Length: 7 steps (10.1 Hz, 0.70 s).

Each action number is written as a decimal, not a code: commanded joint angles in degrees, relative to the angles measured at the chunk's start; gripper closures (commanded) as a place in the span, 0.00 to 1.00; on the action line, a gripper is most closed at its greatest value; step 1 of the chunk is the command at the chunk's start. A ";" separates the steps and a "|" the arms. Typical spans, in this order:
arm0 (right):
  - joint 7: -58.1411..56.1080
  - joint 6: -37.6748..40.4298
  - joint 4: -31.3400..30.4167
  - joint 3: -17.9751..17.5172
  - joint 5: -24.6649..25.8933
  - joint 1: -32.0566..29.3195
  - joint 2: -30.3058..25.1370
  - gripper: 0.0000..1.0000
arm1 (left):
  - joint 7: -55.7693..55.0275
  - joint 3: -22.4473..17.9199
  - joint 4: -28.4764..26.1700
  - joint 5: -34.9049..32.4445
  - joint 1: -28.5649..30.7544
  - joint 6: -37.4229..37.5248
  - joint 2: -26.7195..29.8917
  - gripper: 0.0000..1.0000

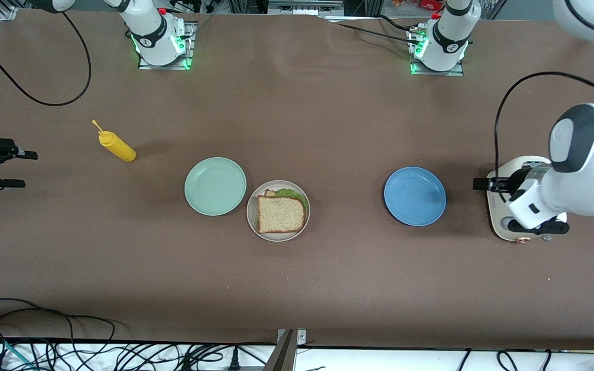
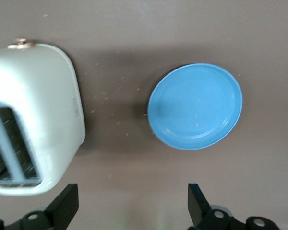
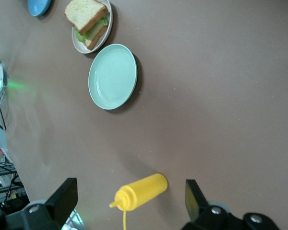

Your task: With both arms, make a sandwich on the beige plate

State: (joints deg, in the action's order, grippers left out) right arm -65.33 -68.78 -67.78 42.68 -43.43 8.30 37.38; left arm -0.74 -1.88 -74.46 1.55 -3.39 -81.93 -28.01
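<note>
The sandwich point(image 1: 280, 214) lies on the beige plate point(image 1: 251, 219) in the middle of the table: a tan bread slice on top, green lettuce point(image 1: 292, 194) sticking out under it, a second slice below. The right wrist view shows the sandwich point(image 3: 86, 14) too. My right gripper point(image 1: 20, 168) hangs open and empty at the right arm's end of the table, well away from the plate. My left gripper point(image 2: 133, 203) is open and empty above bare table beside the toaster, at the left arm's end.
A mint green plate point(image 1: 215, 186) lies close to the beige plate on the right arm's side. A blue plate point(image 1: 414, 196) lies toward the left arm, with a cream toaster point(image 1: 500, 226) past it. A yellow squeeze bottle point(image 1: 116, 147) stands upright near the right gripper.
</note>
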 commanded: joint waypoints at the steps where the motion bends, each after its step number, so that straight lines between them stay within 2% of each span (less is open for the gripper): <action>1: 12.46 -1.51 1.33 -7.65 9.27 -0.55 -4.22 0.00 | 0.47 0.39 -1.13 -2.25 0.23 4.38 4.09 0.00; 3: 23.26 -5.56 1.07 -23.34 25.68 -5.80 -10.46 0.00 | 0.47 0.39 -1.39 -2.17 0.40 7.47 7.69 0.00; 4: 30.11 -6.44 0.98 -29.26 30.55 -8.18 -12.05 0.00 | 0.47 0.39 -1.48 -2.17 1.27 7.92 9.53 0.00; 5: 37.23 -6.62 0.63 -30.88 33.47 -8.47 -13.72 0.00 | 0.47 0.48 -2.96 -2.17 2.15 8.19 11.46 0.00; 7: 46.23 -10.90 -3.56 -30.99 37.42 -7.08 -18.11 0.00 | 0.56 0.74 -8.05 -2.08 2.86 6.79 14.90 0.00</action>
State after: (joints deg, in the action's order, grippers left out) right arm -24.40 -76.28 -66.46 13.15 -9.28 1.54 23.50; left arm -0.74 -1.97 -76.57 1.17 -1.13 -73.55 -16.95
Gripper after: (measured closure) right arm 0.000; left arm 0.000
